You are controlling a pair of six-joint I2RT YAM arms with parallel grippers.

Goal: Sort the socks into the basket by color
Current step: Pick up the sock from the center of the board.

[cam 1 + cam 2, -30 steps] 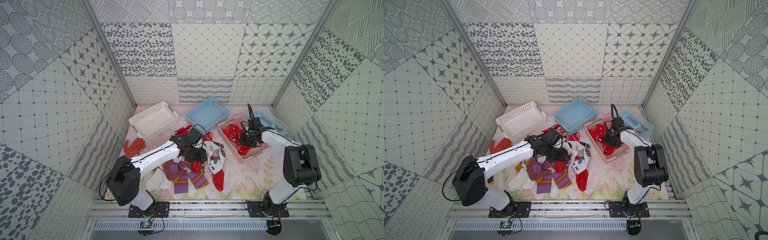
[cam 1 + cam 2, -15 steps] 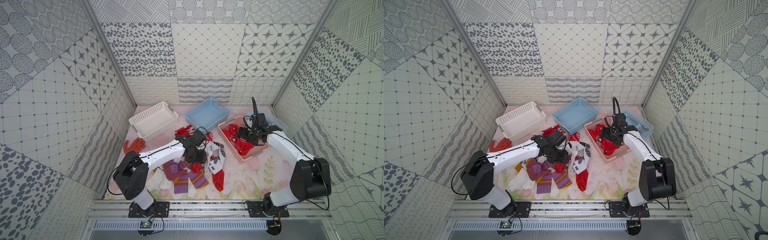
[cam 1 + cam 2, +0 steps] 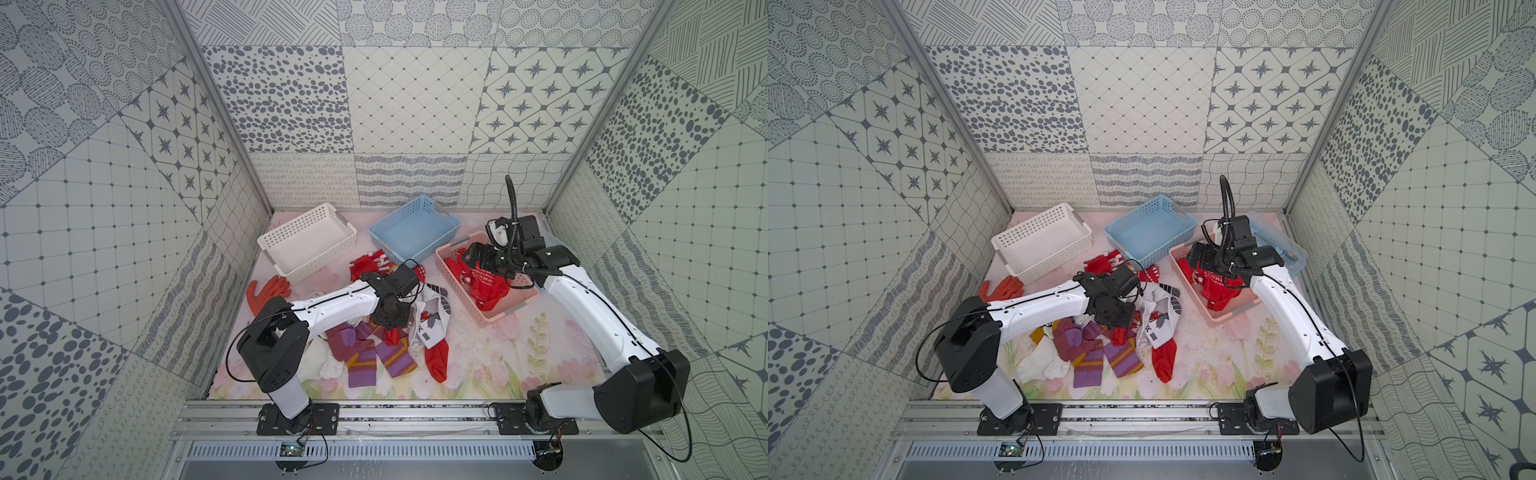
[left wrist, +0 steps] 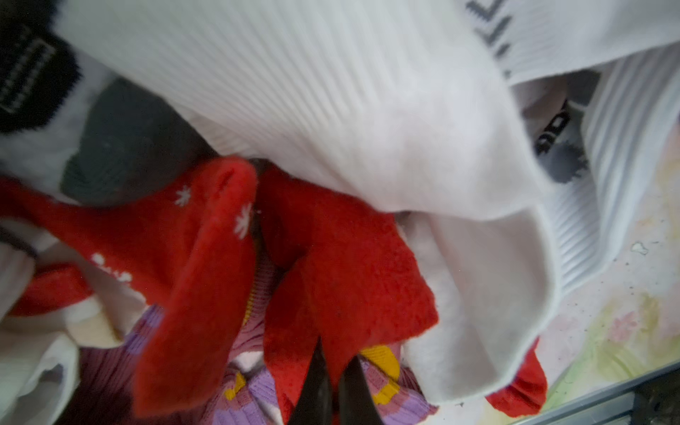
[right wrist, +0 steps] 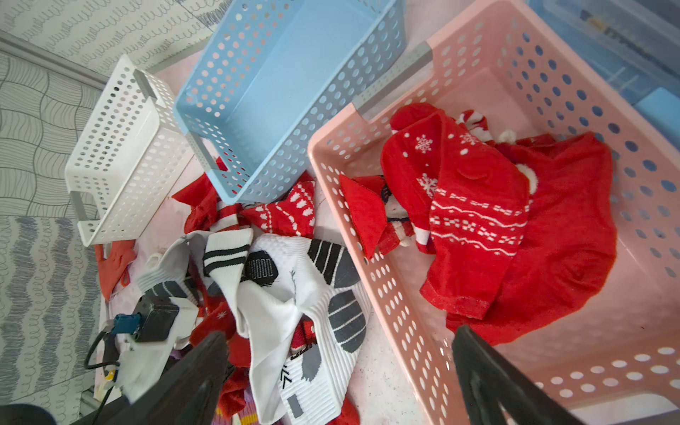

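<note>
Loose socks lie heaped mid-table: purple-mauve striped socks (image 3: 361, 357), white socks with grey-black patterns (image 3: 430, 320) (image 5: 294, 279) and red socks (image 3: 436, 361). My left gripper (image 3: 390, 320) (image 3: 1115, 322) (image 4: 333, 368) is down in the heap, shut on a fold of a red snowflake sock (image 4: 353, 265) that lies under a white sock (image 4: 368, 110). My right gripper (image 3: 473, 259) (image 3: 1194, 257) (image 5: 338, 331) hangs open and empty over the near-left rim of the pink basket (image 3: 459, 291) (image 5: 404, 331). Several red socks (image 3: 488, 286) (image 5: 478, 220) lie in that basket.
An empty blue basket (image 3: 415, 237) and an empty white basket (image 3: 307, 245) stand at the back. More red socks (image 3: 365, 264) lie in front of the blue basket. An orange glove (image 3: 266, 291) lies at the left. A clear lidded box (image 3: 1279, 245) sits behind the right arm.
My right gripper opened, let go of a red sock in the pink basket and rose above it. My left gripper closed on a red sock in the heap.
</note>
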